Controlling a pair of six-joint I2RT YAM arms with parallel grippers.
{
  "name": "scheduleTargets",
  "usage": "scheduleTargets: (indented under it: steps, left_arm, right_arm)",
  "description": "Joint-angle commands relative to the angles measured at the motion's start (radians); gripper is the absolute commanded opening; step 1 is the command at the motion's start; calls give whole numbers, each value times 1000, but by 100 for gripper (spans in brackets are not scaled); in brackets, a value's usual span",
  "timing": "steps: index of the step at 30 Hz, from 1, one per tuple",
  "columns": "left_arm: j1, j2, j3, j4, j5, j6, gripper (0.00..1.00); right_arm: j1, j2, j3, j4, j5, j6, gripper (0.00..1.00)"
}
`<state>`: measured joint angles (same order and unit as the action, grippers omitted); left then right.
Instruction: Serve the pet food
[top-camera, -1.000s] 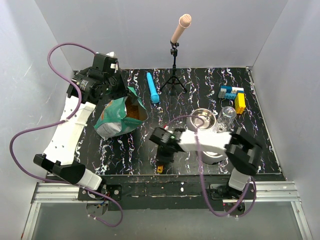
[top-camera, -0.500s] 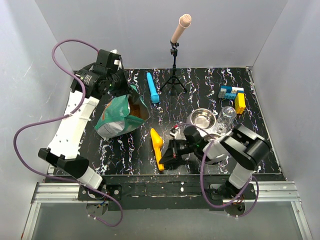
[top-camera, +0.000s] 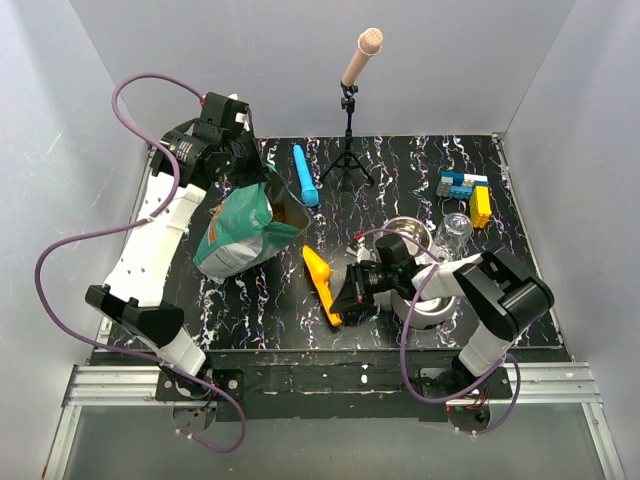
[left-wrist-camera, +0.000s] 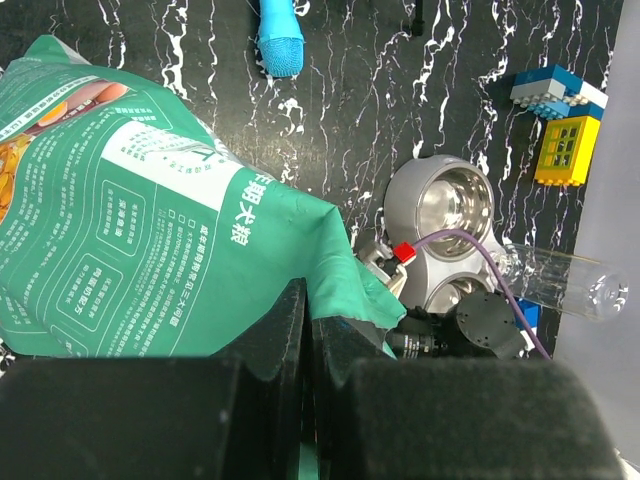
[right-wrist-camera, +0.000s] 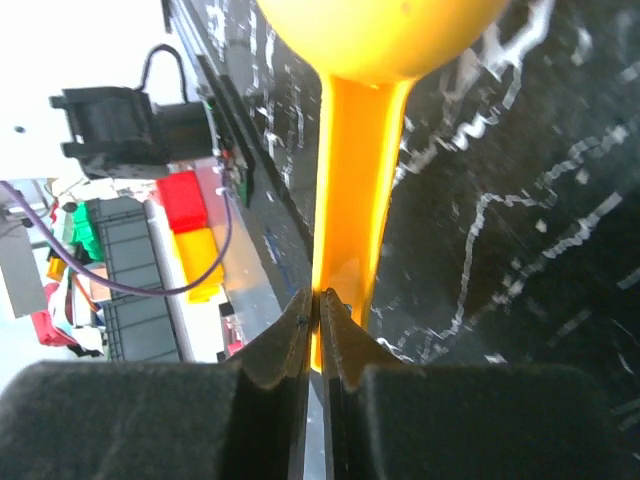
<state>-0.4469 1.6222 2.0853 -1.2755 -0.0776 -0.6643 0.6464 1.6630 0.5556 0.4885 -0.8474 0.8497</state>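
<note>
A green pet food bag (top-camera: 240, 235) stands open at the left of the table, brown kibble showing at its mouth. My left gripper (top-camera: 238, 165) is shut on the bag's top edge (left-wrist-camera: 330, 260); the fold runs between the black fingers (left-wrist-camera: 275, 340). An orange scoop (top-camera: 322, 282) hangs above the front middle of the table, bowl end toward the bag. My right gripper (top-camera: 352, 300) is shut on the scoop's handle (right-wrist-camera: 345, 200), with the scoop's bowl (right-wrist-camera: 380, 35) at the top of the right wrist view. A steel double bowl (top-camera: 410, 240) sits right of the scoop, also in the left wrist view (left-wrist-camera: 440, 210).
A blue tube (top-camera: 305, 177) lies behind the bag. A microphone on a tripod (top-camera: 350, 110) stands at the back. A clear glass (top-camera: 455, 232) lies by the bowl, and toy bricks (top-camera: 467, 192) sit at the back right. The table's front edge (top-camera: 330, 350) is close to the scoop.
The right gripper has moved the orange scoop only a little at the front of the table. The left gripper has moved the bag's top edge only a little.
</note>
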Motion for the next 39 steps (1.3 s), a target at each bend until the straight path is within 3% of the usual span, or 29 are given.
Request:
scheduleTargets:
  steps: [1,8,12,17,24,27,32,39]
  left_arm:
    - [2,-5,13,99,10,-23,0]
    - [2,1,30,78,22,8,0]
    - [2,-5,22,68,30,35,0]
    - [2,-51,-105,137,119,48,0]
    - [-18,-113,-260,196,243,52,0]
    - [-36,-156,-350,232,245,40,0]
    - [-47,-209,-514,277,262,15,0]
    - [-55,-262,-639,265,204,2,0]
  right_arm:
    - [-11,14,-52,-46,-44,-86,12]
    - [-19,58,-40,-57,-19,-132,13]
    - [-19,-21,-4,-259,106,-205,17]
    - [-17,-150,43,-459,206,-244,20]
    - [5,-201,131,-680,289,-322,20]
    - [74,-255,190,-787,419,-369,28]
    - [127,-313,227,-866,582,-368,35]
    - [127,-336,236,-844,611,-324,44]
